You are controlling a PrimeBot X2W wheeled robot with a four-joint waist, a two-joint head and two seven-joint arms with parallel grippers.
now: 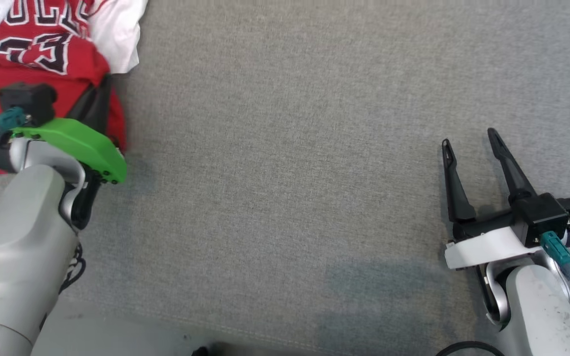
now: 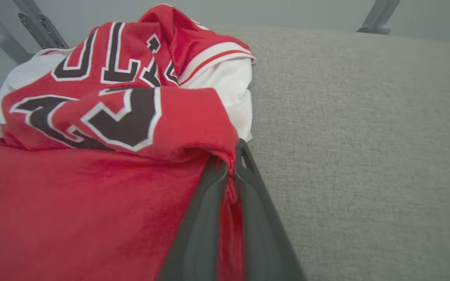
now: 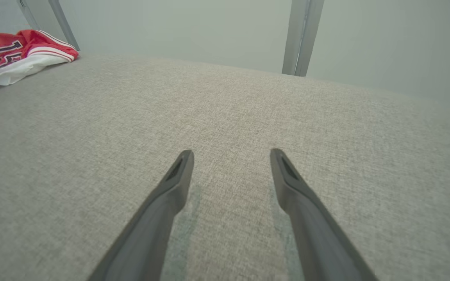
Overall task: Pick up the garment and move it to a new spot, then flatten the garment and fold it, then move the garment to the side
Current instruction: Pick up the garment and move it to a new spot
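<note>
Plainly, left pincer (image 2: 231, 158) grips jersey (image 2: 92, 187) numbered 23.

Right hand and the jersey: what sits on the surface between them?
Nothing: only bare grey fabric surface separates the open right hand from the jersey, as the head view and right wrist view show.

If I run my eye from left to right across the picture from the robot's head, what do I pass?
Red and white jersey, pinched at its right edge by the shut left gripper → bare stretch of the grey fabric surface → open right gripper.
</note>
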